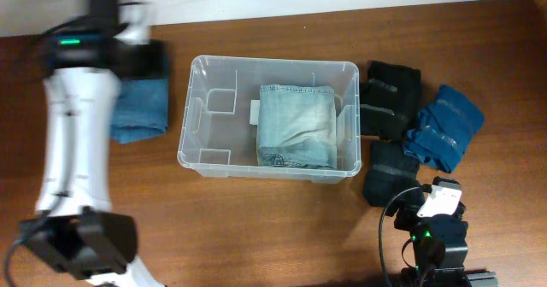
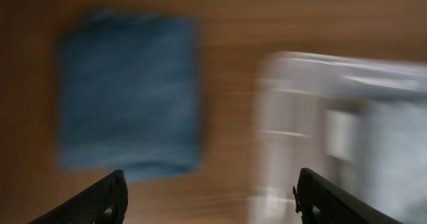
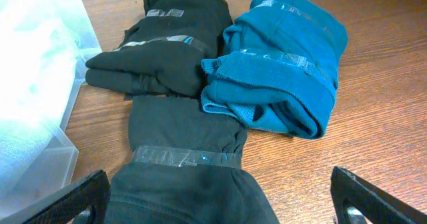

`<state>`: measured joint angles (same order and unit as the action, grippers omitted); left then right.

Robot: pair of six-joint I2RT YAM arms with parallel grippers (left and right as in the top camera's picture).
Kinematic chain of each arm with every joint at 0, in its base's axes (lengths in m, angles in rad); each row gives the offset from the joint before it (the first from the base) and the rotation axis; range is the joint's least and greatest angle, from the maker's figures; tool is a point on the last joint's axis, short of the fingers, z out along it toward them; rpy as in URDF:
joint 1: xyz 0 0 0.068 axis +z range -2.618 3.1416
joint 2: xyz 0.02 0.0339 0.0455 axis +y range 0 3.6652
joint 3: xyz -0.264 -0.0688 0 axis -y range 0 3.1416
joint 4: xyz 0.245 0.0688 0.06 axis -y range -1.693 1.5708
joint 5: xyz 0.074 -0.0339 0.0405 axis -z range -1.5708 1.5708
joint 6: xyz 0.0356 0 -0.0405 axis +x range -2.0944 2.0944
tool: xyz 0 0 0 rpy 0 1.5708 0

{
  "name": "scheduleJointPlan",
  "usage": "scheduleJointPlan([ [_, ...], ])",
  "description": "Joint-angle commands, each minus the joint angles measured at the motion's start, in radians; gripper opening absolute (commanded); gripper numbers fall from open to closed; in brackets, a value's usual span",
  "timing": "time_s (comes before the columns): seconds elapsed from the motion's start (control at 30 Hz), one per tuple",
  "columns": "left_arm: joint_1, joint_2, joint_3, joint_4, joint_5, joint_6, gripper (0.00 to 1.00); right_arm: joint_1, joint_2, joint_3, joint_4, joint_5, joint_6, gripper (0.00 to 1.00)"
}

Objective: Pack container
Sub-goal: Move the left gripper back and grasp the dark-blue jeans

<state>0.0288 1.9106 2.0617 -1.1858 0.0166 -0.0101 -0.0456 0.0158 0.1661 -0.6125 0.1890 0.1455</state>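
Note:
The clear plastic container (image 1: 205,116) stands mid-table with a folded light-blue denim garment (image 1: 296,125) in its right half; a white label shows on its bottom. A folded blue garment (image 1: 141,106) lies left of it, partly under my left arm. It also shows blurred in the left wrist view (image 2: 127,94), with the container's wall (image 2: 333,111) to the right. My left gripper (image 2: 210,201) is open and empty above the table. My right gripper (image 3: 217,204) is open over a taped black garment (image 3: 183,177), not touching it.
Right of the container lie another black bundle (image 1: 391,99) and a teal bundle (image 1: 444,126), both taped; they also show in the right wrist view, the black bundle (image 3: 163,47) and the teal one (image 3: 280,71). The right arm's base (image 1: 436,236) sits at the front right.

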Motion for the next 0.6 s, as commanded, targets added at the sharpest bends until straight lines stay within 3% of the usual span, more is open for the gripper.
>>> scheduleJointPlan([
  [0.0, 0.195, 0.048, -0.006, -0.007, 0.140, -0.071, 0.83, -0.007, -0.008, -0.008, 0.000, 0.002, -0.007, 0.98],
  [0.23, 0.442, 0.221, -0.006, 0.006, 0.433, 0.056, 0.85, -0.007, -0.008, -0.008, 0.000, 0.002, -0.007, 0.98],
  [0.57, 0.573, 0.518, -0.006, 0.094, 0.710, 0.177, 0.87, -0.007, -0.008, -0.008, 0.000, 0.002, -0.007, 0.98],
])
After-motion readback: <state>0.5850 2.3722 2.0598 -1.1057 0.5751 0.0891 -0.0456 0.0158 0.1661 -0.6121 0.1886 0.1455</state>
